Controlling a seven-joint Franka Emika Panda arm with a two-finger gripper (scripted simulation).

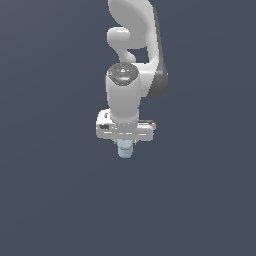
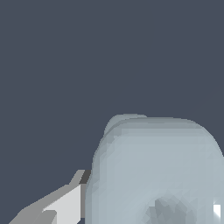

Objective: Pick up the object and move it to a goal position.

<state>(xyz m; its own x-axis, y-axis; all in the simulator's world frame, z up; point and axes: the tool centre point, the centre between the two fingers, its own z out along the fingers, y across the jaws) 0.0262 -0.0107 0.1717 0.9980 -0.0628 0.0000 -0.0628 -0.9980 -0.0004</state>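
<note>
The object is a small pale blue-grey piece poking out just below the white gripper body in the exterior view. My gripper sits right over it, and the fingers are hidden behind the hand there. Up close in the wrist view, the object fills the lower right of the frame as a rounded lobe with a dark hole low down. One grey and white finger presses against its side. The other finger is mostly hidden behind the object. The gripper is shut on the object.
The white arm rises above the gripper toward the top of the exterior view. All around is a plain dark blue-grey surface.
</note>
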